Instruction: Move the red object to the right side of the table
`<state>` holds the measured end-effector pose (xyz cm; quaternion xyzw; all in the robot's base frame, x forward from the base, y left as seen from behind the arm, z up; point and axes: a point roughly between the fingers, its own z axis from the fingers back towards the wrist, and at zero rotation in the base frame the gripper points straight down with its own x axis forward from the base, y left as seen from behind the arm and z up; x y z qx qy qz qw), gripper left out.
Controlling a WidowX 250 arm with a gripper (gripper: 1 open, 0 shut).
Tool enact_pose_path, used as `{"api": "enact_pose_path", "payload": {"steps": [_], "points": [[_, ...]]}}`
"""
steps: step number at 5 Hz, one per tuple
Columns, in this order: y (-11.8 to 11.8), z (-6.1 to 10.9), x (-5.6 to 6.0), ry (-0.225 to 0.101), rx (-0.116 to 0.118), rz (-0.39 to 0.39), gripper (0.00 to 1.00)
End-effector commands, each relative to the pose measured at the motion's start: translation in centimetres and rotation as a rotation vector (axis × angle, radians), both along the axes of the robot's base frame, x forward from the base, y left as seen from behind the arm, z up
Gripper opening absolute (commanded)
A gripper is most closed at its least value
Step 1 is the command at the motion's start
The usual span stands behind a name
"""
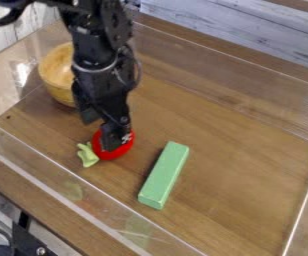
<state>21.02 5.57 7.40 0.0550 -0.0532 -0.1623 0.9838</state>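
Note:
The red object point(115, 150), a small rounded strawberry-like toy with a light green leafy stem point(87, 154), lies on the dark wood table point(237, 120) left of centre. My black gripper point(111, 133) points straight down right over it, its fingers open and straddling the top of the toy. The fingertips hide the toy's upper part. Whether the fingers touch the toy I cannot tell.
A long green block point(165, 173) lies just right of the toy. A wooden bowl point(57, 75) stands behind the arm at the left. Low clear acrylic walls point(63, 185) edge the table. Bare wood stretches to the right.

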Motion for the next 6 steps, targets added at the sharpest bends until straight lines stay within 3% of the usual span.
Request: {"api": "enact_pose_path", "payload": {"steps": [1, 2, 5, 6], "points": [[1.2, -1.3, 0.4, -0.019, -0.004, 0.026, 1.0], [2.0, -2.8, 0.8, -0.02, -0.012, 0.05, 0.0], [1.8, -0.1, 0.3, -0.022, -0.095, 0.113, 0.0], [1.2, 0.4, 0.8, -0.029, -0.08, 0.185, 0.0]]}}
